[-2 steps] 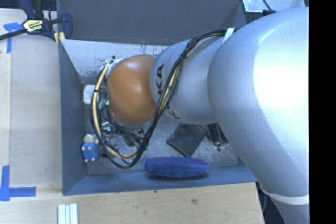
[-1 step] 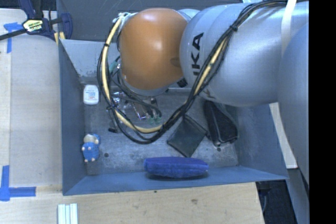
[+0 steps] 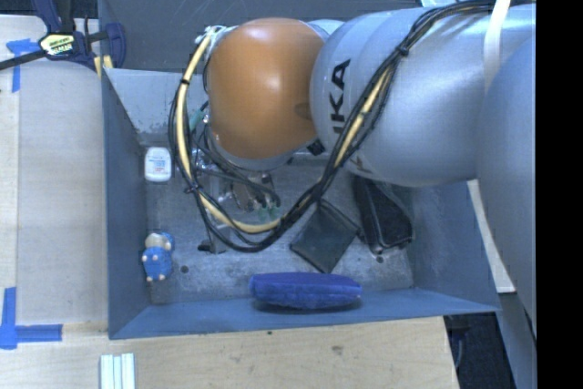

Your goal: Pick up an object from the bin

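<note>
My gripper [image 3: 240, 189] reaches down into the middle of the bin, under the arm's orange cover, and most of it is hidden. A dark flat square pad [image 3: 322, 238] lies on the floor just to its right. A long blue padded thing [image 3: 305, 290] rests along the near wall, below the gripper. To the left, a small white tub with faint bluish-grey print [image 3: 158, 164] stands by the left wall.
A little blue and yellow toy figure [image 3: 158, 258] sits in the near left corner. A black curved thing [image 3: 383, 215] lies at the right, partly under the arm. The arm and its cables cover the back of the bin.
</note>
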Robot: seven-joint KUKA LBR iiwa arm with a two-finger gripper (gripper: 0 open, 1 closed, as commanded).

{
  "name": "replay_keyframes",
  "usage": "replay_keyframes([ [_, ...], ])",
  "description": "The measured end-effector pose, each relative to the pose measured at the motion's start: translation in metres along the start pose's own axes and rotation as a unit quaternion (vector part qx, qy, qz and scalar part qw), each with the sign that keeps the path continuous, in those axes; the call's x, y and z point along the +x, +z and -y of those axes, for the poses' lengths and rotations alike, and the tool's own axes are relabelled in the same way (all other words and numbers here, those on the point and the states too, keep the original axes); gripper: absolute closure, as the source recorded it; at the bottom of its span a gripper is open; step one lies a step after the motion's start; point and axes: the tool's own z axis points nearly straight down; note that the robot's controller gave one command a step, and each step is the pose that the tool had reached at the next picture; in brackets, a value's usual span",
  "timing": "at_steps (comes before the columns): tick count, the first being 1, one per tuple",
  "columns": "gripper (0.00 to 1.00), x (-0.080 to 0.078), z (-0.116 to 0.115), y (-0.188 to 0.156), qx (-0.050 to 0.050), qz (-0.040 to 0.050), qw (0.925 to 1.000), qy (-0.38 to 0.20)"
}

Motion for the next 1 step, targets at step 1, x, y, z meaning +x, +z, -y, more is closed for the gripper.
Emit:
replay_keyframes([
  [1,0.00,0.0040,-0.0066,0.0673,0.000,-0.0029,0.9973,0.073],
])
